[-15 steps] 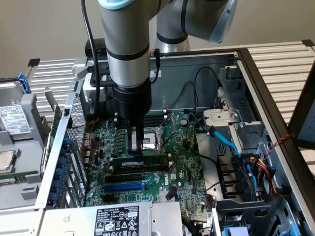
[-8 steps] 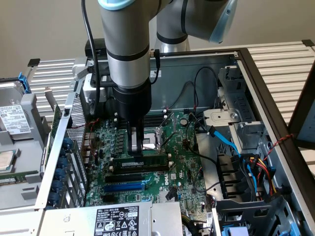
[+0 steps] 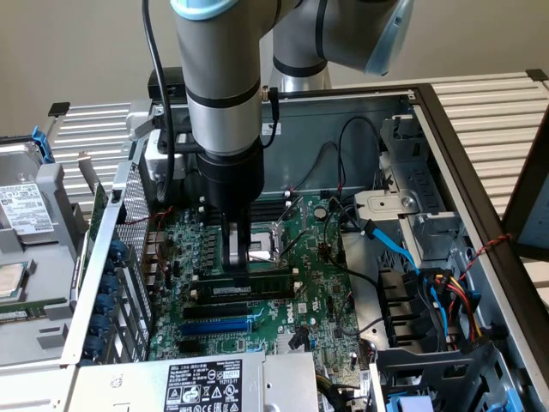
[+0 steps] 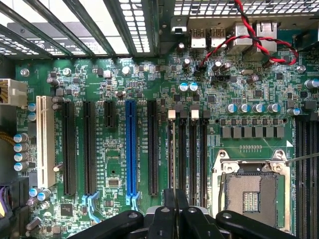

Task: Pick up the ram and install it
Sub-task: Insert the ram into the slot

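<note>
Working across the exterior view from its left, we note a grey drive cage (image 3: 26, 257) lying outside the open computer case (image 3: 446, 129), then a perforated metal bracket (image 3: 129, 215) along the edge of the green motherboard (image 3: 326, 300). The arm descends over the board's middle, its gripper (image 3: 238, 268) directly above the ram (image 3: 249, 286), a dark stick lying lengthwise in a memory slot with a white label on its face. The fingertips touch or nearly touch its top edge; whether they clamp it or have let go we cannot tell. Below the ram sit a black slot and the blue expansion slot (image 3: 216, 327). Toward the exterior view's right, loose black cables (image 3: 360, 283) and blue ribbon cables (image 3: 390, 249) cross near the drive bay (image 3: 403, 215).

The wrist view adds the empty processor socket (image 4: 250, 191), the white slot (image 4: 46, 142), the blue slot (image 4: 131, 149) and red-black twisted wires (image 4: 259, 37). The gripper's (image 4: 175, 211) black linkage sits over the memory slots (image 4: 187, 149).
</note>
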`<action>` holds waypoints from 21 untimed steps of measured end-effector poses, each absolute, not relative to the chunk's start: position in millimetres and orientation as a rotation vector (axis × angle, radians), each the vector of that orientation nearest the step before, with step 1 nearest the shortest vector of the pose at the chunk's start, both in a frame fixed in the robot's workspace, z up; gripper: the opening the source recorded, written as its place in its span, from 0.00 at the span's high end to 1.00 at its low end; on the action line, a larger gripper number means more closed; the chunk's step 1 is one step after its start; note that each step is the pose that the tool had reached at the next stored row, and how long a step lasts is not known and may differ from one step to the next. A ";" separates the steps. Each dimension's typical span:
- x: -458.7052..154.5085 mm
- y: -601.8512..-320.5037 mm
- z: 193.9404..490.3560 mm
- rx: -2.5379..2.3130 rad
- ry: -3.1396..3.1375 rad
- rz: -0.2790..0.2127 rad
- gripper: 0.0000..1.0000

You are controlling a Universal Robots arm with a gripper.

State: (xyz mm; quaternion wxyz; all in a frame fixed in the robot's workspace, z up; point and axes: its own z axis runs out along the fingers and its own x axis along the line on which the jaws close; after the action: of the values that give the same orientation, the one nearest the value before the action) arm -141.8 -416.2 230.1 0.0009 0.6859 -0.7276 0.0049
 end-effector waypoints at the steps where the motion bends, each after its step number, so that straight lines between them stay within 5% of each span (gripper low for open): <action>1: -141.8 -416.2 230.1 2.154 -2.285 0.015 0.67; 6: -141.8 -415.4 234.4 2.152 -2.283 0.020 0.69; 9: -141.8 -415.4 234.4 2.152 -2.283 0.020 0.89; 21: -132.3 -413.0 238.8 2.146 -2.277 0.032 0.89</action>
State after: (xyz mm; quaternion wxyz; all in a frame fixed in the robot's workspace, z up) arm -132.3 -413.0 238.8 0.0061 0.6857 -0.7277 0.0103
